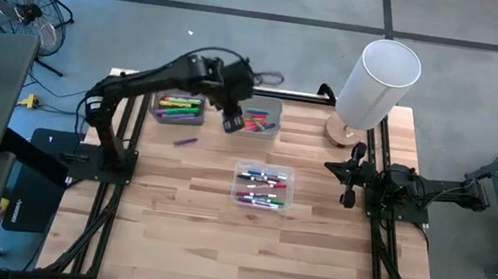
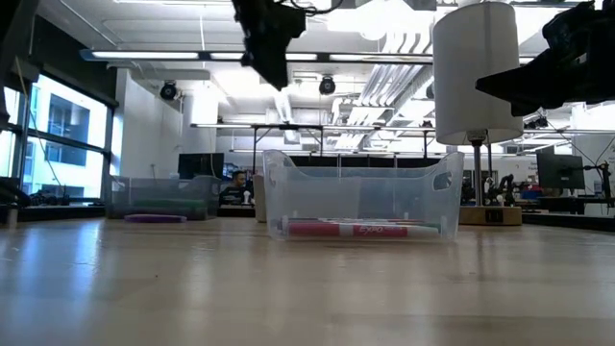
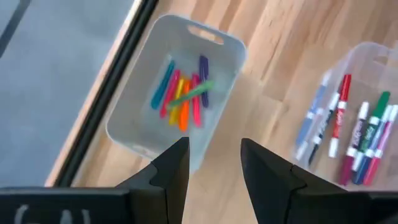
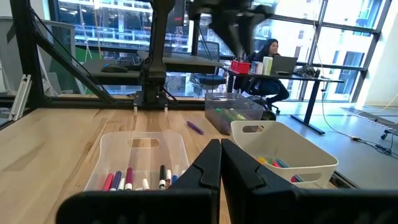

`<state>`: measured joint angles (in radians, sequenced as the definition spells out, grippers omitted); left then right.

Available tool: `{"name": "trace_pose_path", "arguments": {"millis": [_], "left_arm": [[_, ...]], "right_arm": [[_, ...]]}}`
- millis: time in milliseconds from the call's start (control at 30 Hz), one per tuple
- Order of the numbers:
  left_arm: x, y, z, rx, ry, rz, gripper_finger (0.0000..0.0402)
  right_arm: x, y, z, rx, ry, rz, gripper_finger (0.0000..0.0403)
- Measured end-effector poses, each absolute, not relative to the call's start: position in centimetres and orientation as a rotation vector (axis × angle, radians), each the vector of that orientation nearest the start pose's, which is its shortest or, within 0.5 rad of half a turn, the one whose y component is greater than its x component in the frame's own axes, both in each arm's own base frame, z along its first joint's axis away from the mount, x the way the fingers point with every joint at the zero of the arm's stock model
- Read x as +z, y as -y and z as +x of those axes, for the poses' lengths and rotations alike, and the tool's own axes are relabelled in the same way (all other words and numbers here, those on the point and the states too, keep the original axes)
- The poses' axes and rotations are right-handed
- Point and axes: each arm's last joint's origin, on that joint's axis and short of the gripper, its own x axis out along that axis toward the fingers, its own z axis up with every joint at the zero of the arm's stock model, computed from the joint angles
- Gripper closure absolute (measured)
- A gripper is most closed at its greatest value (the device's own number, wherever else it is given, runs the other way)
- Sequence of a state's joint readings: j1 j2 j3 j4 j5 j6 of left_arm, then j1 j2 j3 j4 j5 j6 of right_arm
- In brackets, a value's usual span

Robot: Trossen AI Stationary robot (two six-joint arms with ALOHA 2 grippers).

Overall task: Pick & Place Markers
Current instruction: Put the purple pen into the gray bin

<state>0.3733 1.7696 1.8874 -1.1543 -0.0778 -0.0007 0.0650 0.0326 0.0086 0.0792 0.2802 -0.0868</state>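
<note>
- Nearest to you on the wooden table (image 1: 217, 240) is the clear bin (image 1: 263, 186), sitting about mid-table. It holds a batch of markers (image 1: 260, 187) lying flat, red, green, blue and white-barrelled among them.
- Your right gripper (image 1: 355, 174) waits at the table's right side, well apart from every bin, fingers pressed together and holding nothing.
- Behind the clear bin, one purple marker (image 1: 186, 140) lies loose on the bare wood, just in front of the far left bin.
- Your left gripper (image 1: 231, 121) hangs in the air above the gap between the two far bins, near the left edge of the white bin (image 1: 261, 117). Its fingers (image 3: 176, 167) stand apart with nothing between them.
- In the left wrist view that white bin holds a small bundle of markers (image 3: 185, 95): blue, pink, orange, purple, and a green one lying across the others.
- The grey bin (image 1: 178, 108) at the far left holds more markers (image 1: 180, 107), green, yellow and pink showing.
- At the far right corner a white-shaded lamp stands upright on a wooden base.
- Beyond the table, a person (image 4: 268, 55) sits at a desk in the room.
</note>
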Motion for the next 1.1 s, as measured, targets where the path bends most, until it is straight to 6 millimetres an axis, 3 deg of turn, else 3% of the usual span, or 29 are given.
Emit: {"name": "trace_pose_path", "arguments": {"millis": [300, 433, 567, 800, 1100], "left_arm": [[36.4, -6.0, 33.2, 0.412, -1.169, -0.128, 0.0262], [33.7, -3.0, 33.6, 0.376, -1.212, -0.115, 0.0265], [30.9, -0.9, 32.7, 0.386, -1.191, -0.109, 0.0272], [27.1, 0.4, 29.6, 0.353, -1.180, -0.193, 0.0275], [24.2, -0.5, 22.5, 0.437, -1.141, -0.175, 0.0276]], "right_arm": [[17.1, 0.2, 9.8, -0.218, 0.042, -0.077, 0.0402], [17.1, 0.2, 9.8, -0.218, 0.041, -0.078, 0.0402], [17.1, 0.2, 9.8, -0.218, 0.041, -0.078, 0.0402], [17.1, 0.2, 9.8, -0.218, 0.041, -0.078, 0.0402], [17.0, 0.2, 9.9, -0.219, 0.028, -0.080, 0.0402]]}}
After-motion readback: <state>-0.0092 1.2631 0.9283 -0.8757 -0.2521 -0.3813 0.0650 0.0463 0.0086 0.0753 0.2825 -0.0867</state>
